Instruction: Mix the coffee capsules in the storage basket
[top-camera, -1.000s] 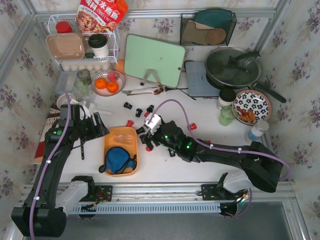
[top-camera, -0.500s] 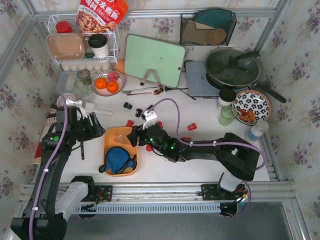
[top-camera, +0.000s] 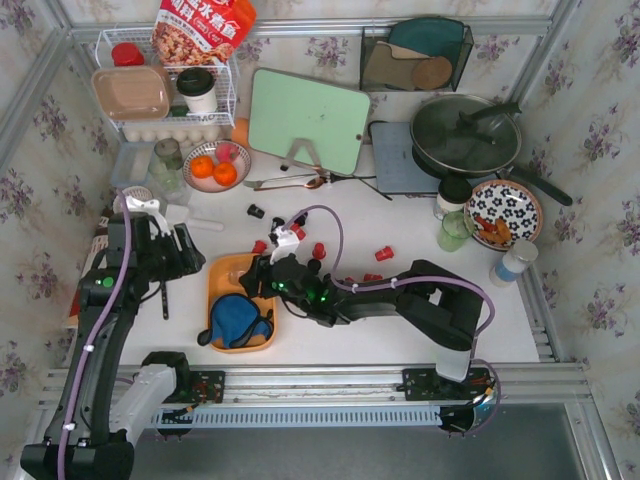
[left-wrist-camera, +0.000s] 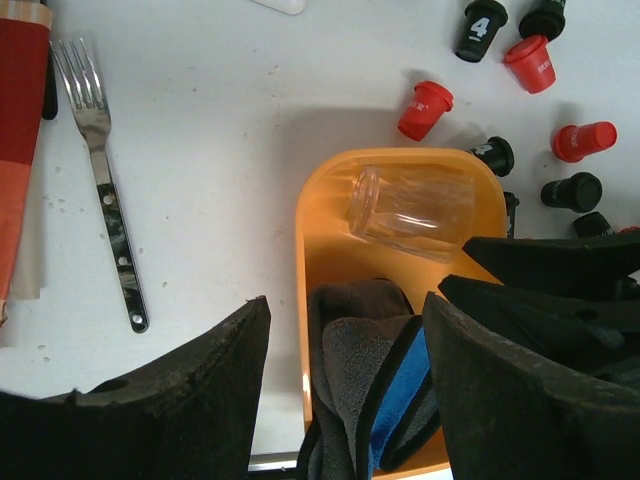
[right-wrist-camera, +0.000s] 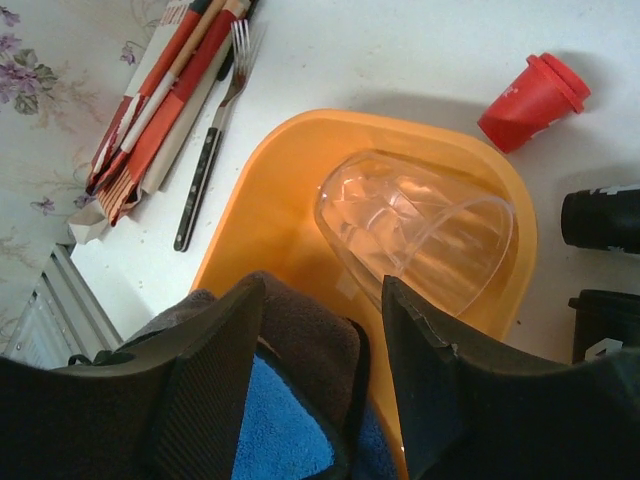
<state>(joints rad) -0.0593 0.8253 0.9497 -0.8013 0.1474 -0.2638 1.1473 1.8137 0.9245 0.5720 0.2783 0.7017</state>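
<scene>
- Right pincer (right-wrist-camera: 320, 335) hangs over the storage basket (right-wrist-camera: 262, 190), jaws spread, nothing between them. Left pincer (left-wrist-camera: 345, 345) is also spread and empty, at the basket's left side.
- Coffee capsules (left-wrist-camera: 425, 108): every red or black one I can see lies scattered on the counter (left-wrist-camera: 220, 120), past the basket's far end and right side. None visible inside. Judgement: nothing to mix until they are brought in.
- Risk: the basket is taken up by a clear glass (right-wrist-camera: 420, 230) lying on its side and a grey-blue cloth (right-wrist-camera: 290, 430). Closing the right jaws here would likely snag the cloth or nudge the glass, which could roll against the wall or over the rim.
- Risk: the basket looks like light plastic. A push from either arm may slide it into the nearest capsules and scatter them; tapered pods roll in arcs.
- Risk: both arms crowd one basket, so the fingers may clash if both descend.
- Fork (left-wrist-camera: 100, 170) lies well apart to the left; low concern.
</scene>
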